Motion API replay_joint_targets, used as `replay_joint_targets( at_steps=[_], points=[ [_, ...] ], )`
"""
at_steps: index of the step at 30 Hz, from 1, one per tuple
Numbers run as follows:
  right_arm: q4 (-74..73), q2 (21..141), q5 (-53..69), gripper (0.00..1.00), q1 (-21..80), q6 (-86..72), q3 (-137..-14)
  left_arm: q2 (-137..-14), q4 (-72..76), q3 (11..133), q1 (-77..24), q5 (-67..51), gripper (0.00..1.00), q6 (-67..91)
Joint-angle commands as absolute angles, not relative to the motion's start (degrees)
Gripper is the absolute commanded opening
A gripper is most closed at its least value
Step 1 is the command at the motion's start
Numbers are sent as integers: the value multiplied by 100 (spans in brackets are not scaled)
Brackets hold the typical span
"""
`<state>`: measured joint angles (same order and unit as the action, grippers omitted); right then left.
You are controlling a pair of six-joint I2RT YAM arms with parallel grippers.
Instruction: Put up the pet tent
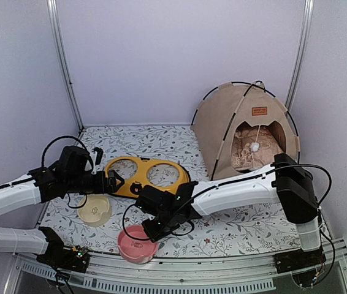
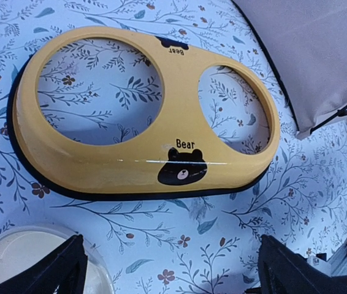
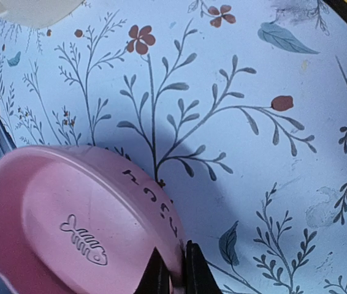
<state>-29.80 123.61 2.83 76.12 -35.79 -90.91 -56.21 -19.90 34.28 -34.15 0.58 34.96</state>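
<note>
While my right claw [image 3: 175, 269] is clenched on the thin rim of the pink bowl [image 3: 69, 214], that pinch is my main worry: it bites only the edge, so the bowl could swing, twist out or drop if I lift fast. The bowl sits near the front edge of the table [image 1: 149, 138], so a slip might send it off. My left claw [image 2: 173, 266] hangs released, grasping nothing, above the table between the cream bowl [image 2: 20, 263] and the yellow stand [image 2: 137, 165]; a careless sweep would knock either. The tent [image 1: 222, 122] stands at the far right corner, poles arched, with the pillow [image 1: 247, 156] inside, well apart from both claws, though the right arm bends just in front of it and could nudge it. The table has a floral print; pale walls [image 1: 161, 55] and metal posts [image 1: 63, 61] close it in
</note>
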Motion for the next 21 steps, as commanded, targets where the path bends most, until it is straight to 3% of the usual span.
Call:
replay_joint_targets(
  at_steps=[1,21],
  points=[
    [-3100,12464,156,0,7631,-3562,-9309,-5557,-1830,3349,-3342,17,97,3513],
    [-2947,11542,-376,0,6158,-2900,-9480,-5301,-1882,3445,-3271,192,98,3573]
  ],
)
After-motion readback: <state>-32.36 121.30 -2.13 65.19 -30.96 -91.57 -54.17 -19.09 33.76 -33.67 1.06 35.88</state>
